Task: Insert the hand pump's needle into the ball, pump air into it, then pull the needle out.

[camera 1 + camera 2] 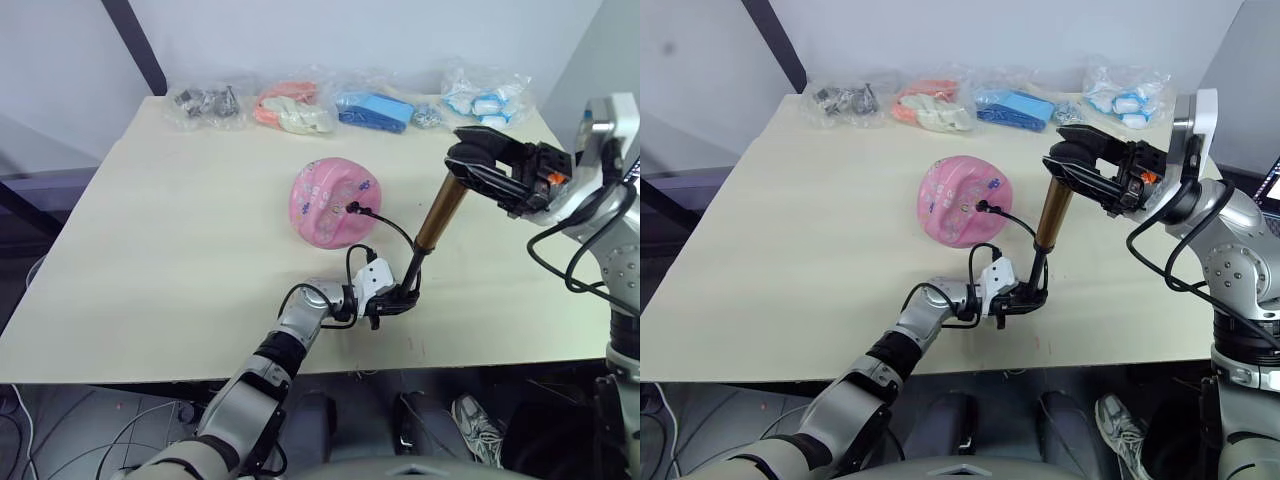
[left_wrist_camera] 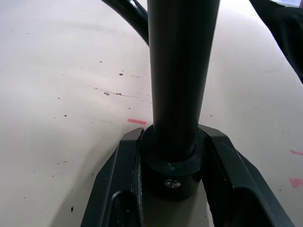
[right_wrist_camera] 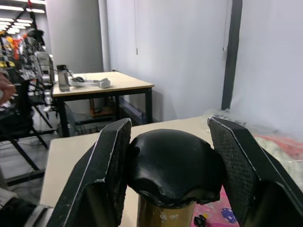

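The left gripper (image 1: pixel 392 300), low in the middle of the frame, is clamped on the black base of the pump (image 1: pixel 440 212), its fingers (image 2: pixel 118 189) pressed to either side of the bottom collar; I judge it is there to pin the pump's foot to the table (image 1: pixel 150 250) so the barrel cannot skid. The pump rises from that grip tilted toward the upper right. At its top, the right gripper (image 1: pixel 478 160) straddles the black handle cap (image 3: pixel 173 168); its fingers press against both sides of the cap, so it is gripping the handle.

From the pump's base a thin hose (image 1: pixel 385 225) loops up and left to the ball (image 1: pixel 334 202), which rests on the table at frame centre. The needle (image 1: pixel 352 208) fitting sits at the ball's valve, apparently inserted, so pumping seems the step in hand. Bags (image 1: pixel 290 105) lie along the far edge, close together.
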